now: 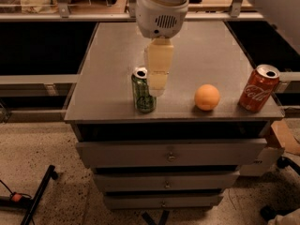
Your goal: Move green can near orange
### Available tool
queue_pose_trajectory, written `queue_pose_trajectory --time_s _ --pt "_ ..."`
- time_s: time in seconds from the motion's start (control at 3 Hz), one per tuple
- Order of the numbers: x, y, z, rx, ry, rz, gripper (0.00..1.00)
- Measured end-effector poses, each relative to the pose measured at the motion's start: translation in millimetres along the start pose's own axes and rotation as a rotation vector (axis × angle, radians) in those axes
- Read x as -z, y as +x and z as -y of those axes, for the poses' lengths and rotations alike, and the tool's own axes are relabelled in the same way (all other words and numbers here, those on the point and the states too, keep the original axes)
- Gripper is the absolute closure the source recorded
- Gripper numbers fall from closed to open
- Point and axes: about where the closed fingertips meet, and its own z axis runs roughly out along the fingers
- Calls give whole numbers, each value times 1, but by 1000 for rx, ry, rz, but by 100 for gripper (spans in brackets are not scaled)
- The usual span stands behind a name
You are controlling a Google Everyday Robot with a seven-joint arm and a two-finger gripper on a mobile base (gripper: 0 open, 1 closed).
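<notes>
The green can [143, 91] stands upright near the front edge of the grey cabinet top [112, 55], left of centre. The orange [206, 97] lies to its right, about a can's height away. My gripper [158, 74] hangs from the white arm just in front and to the right of the green can, with its pale fingers pointing down beside the can's top.
A red cola can [258, 88] stands at the front right corner of the top. The cabinet has several drawers [171, 152] below. Shelving with clutter runs along the back. A black stand leg [37, 195] lies on the floor at the lower left.
</notes>
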Motion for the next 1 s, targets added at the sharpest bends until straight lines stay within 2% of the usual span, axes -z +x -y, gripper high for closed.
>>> queue_pose_trajectory --time_s 0.33,1.0 --pt "-21 -15 10 7 -36 21 0" --pt "-48 -18 14 12 -57 66 0"
